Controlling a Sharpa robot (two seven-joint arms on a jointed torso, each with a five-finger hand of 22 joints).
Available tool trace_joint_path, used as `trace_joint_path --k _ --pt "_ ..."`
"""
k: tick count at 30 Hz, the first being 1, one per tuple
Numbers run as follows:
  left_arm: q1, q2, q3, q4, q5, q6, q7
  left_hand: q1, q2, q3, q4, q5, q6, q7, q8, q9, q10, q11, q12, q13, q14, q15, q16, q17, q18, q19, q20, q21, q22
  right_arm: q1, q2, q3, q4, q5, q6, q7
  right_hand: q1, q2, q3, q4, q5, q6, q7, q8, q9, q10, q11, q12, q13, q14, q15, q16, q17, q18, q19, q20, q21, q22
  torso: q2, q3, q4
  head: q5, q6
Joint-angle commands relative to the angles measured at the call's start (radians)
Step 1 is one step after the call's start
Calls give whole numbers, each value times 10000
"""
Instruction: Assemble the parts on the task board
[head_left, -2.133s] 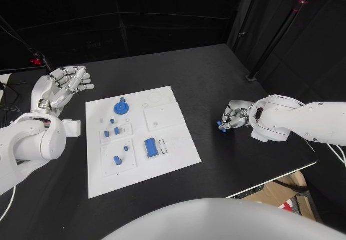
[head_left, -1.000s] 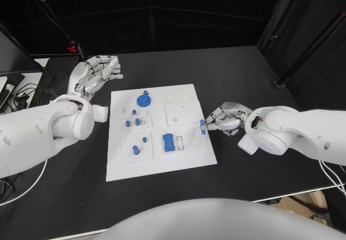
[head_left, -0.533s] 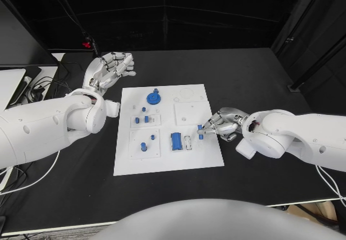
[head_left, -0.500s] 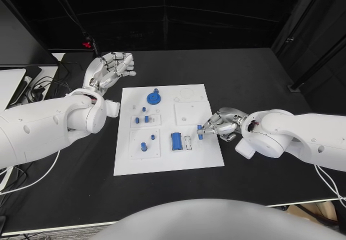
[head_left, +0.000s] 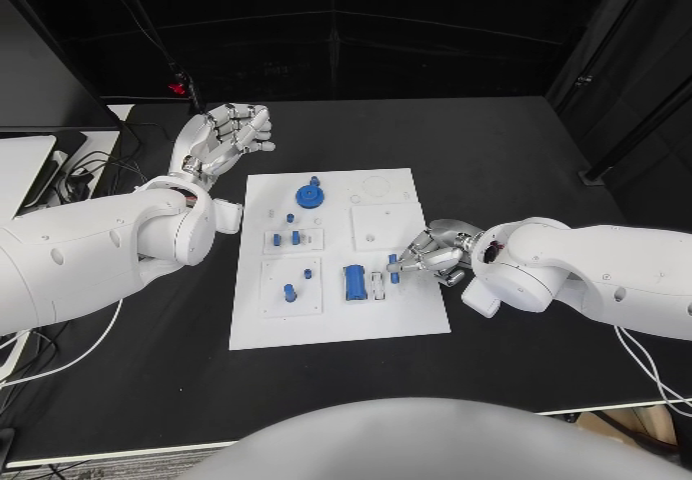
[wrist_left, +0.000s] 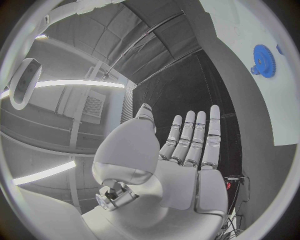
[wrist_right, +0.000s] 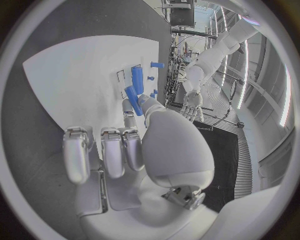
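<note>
While the left hand (head_left: 224, 135) spreads flat, the right hand (head_left: 430, 258) pinches a blue part (head_left: 392, 268).

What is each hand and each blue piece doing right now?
left hand: open, raised off the table, holding nothing.
right hand: pinching a small blue part over the task board.
blue gear: sitting on the board.
long blue block: lying on the board beside the held part.

- The flat white rectangular task board (head_left: 335, 325) lies mid-table on the black table (head_left: 476, 150).
- A round blue gear part (head_left: 309, 193) sits near the board's far edge.
- A long blue block part (head_left: 355, 283) lies nearer the board's right edge.
</note>
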Motion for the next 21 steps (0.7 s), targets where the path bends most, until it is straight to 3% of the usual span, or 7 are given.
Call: trace_joint_path --k 1,21 --pt "16 7 10 15 24 93 76 -1 97 -68 -5 69 -47 1139 44 -11 -72 -21 36 -13 -94 -3 35 -8 31 75 21 58 -8 10 40 4 25 -37 282 -274 -17 109 -45 -1 29 40 -11 -53 0 1058 85 25 2623 1059 76 25 2635 -73 1024 73 32 2634 -13 -9 8 -9 -1" --pt "17 3 10 30 24 99 77 2 100 -70 -5 71 -49 1139 46 -11 -73 -21 38 -13 -95 -3 38 -12 31 75 21 58 -9 3 440 3 -129 -692 760 -1047 -48 150 -97 36 29 33 -6 -82 -7 1058 89 25 2623 1059 75 25 2635 -73 1024 74 32 2634 -3 1 -4 -68 -1"
